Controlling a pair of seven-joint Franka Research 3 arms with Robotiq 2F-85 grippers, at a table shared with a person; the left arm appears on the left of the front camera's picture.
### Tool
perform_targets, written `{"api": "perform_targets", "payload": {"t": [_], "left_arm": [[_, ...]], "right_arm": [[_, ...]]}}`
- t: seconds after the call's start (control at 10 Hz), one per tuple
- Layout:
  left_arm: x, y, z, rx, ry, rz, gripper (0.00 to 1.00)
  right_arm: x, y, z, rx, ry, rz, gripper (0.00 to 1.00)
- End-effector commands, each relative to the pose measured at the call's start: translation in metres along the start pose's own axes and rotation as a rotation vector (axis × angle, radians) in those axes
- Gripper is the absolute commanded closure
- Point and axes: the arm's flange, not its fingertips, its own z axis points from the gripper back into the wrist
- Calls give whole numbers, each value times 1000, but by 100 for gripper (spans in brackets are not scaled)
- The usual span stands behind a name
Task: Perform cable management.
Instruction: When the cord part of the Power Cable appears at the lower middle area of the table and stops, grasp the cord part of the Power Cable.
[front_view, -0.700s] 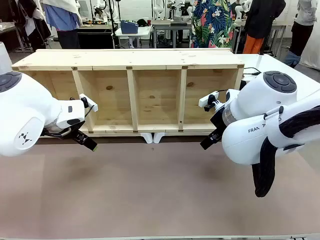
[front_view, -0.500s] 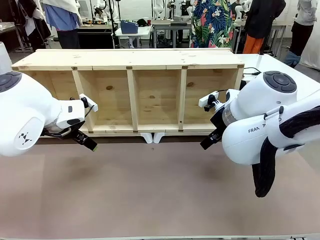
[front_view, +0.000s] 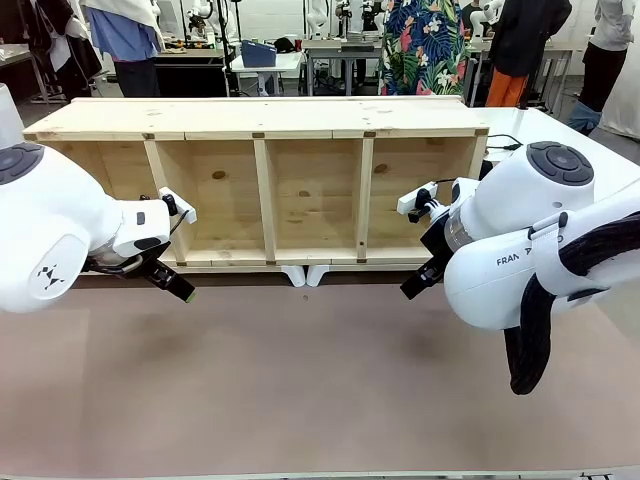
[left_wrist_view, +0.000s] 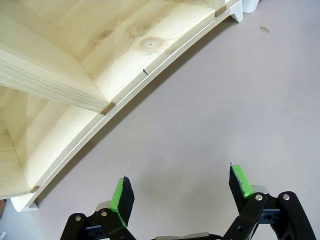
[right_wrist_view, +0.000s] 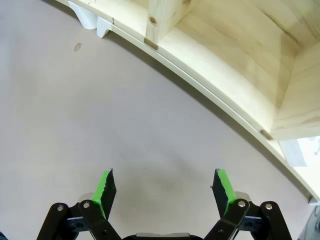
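Note:
A stretch of thin black cable lies on the white surface behind the right end of the wooden shelf frame; its plug is out of view. My left gripper hovers low over the brown table just in front of the frame's left compartment. In the left wrist view the left gripper is open with bare tabletop between its green pads. My right gripper hangs by the frame's right compartment. The right wrist view shows the right gripper open too, holding nothing.
The long wooden frame lies on its side across the table's far half, with several open compartments facing me. Two white feet sit under its front rail. The brown table surface stretches in front. People stand at benches farther back.

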Motion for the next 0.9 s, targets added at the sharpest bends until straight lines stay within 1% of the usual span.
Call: {"api": "perform_targets", "payload": {"t": [0.0, 0.5, 0.6, 0.8], "left_arm": [[0, 1, 0, -1, 0, 3, 0], [0, 0, 0, 0, 0, 0, 0], [0, -2, 7, -3, 29, -6, 0], [-6, -6, 28, -19, 43, -12, 0]], "right_arm": [[0, 0, 0, 0, 0, -2, 0], [0, 0, 0, 0, 0, 0, 0], [2, 2, 11, 2, 5, 5, 0], [0, 5, 37, -4, 2, -3, 0]]}}
